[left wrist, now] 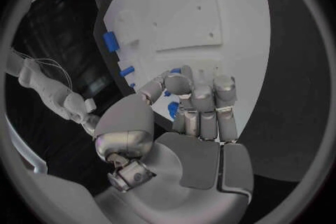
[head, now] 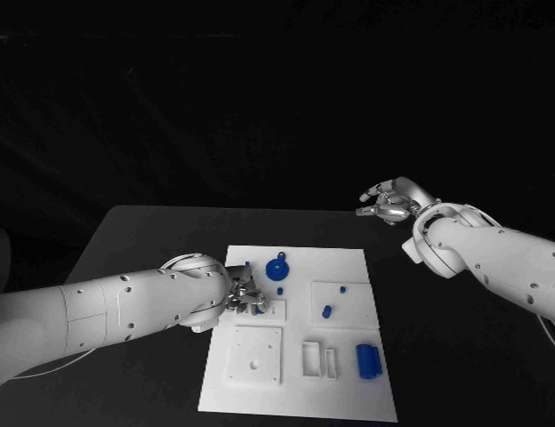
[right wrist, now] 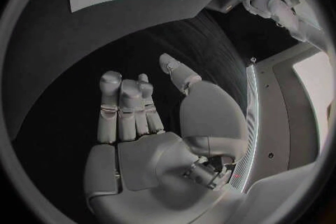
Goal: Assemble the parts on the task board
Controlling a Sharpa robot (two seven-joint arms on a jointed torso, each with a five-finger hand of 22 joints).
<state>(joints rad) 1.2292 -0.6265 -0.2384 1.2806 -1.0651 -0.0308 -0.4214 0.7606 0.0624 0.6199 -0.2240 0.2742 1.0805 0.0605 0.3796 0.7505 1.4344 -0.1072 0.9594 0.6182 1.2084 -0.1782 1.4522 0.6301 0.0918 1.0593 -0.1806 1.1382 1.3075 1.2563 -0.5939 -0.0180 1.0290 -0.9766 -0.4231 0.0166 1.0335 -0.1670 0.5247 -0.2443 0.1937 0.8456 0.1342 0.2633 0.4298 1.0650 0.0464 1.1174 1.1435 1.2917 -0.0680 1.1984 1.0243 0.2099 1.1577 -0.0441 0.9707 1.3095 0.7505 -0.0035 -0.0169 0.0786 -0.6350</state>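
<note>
Left hand (head: 242, 296) crowds the task board's (head: 341, 267) middle parts.

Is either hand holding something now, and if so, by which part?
The left hand pinches a small blue part in its fingers; where exactly is hidden. The right hand holds nothing.

Left hand (head: 242, 297) low over the task board (head: 297, 391), fingertips masking a small blue part (left wrist: 173, 108); shape of that part too hidden to tell, and possibly pinched, though not clear in either view. Near edge of the task board just above the head view's bottom. Two small blue pegs (head: 327, 310) on the raised white block, too small to make out. Right hand (head: 390, 204) above the black table (head: 137, 233), palm side turned away in the head view.
</note>
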